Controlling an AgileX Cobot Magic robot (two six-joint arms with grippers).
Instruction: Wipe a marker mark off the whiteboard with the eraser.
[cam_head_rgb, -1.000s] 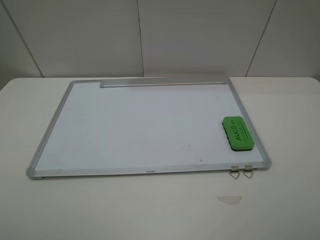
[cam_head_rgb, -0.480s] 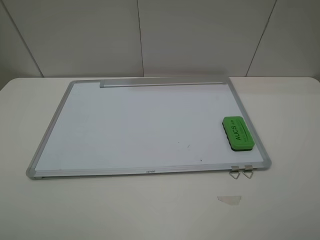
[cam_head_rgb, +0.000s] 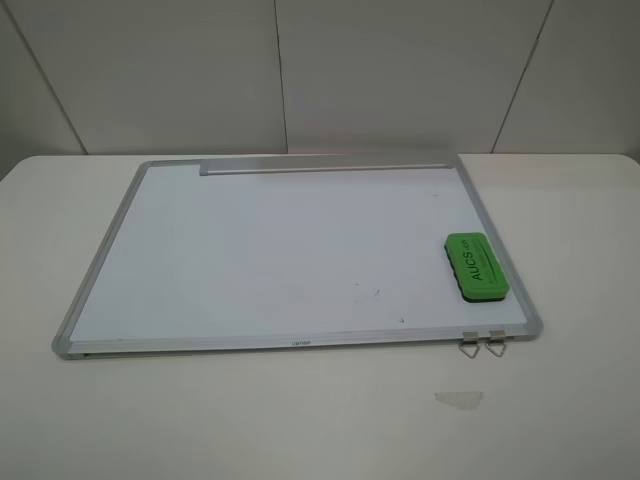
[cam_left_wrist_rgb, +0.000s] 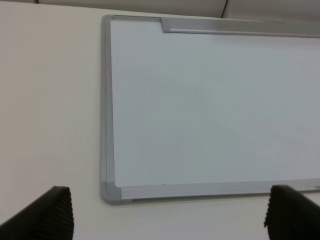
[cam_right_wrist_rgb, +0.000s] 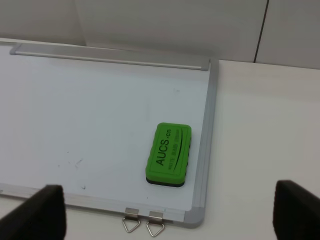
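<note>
- A bare test or lab set-up rather than a lived-in room: a plain white table (cam_head_rgb: 580, 420) carries only a few things.
- Behind it, at 12 o'clock, stand plain pale wall panels (cam_head_rgb: 400, 70) with thin dark seams between them.
- The whiteboard (cam_head_rgb: 260, 250) lies flat on the table, not hung on a wall, with a green eraser (cam_head_rgb: 476, 266) on it toward 4 o'clock.
- Black ridged pincer fingertips (cam_right_wrist_rgb: 45, 212) edge both wrist views.
</note>
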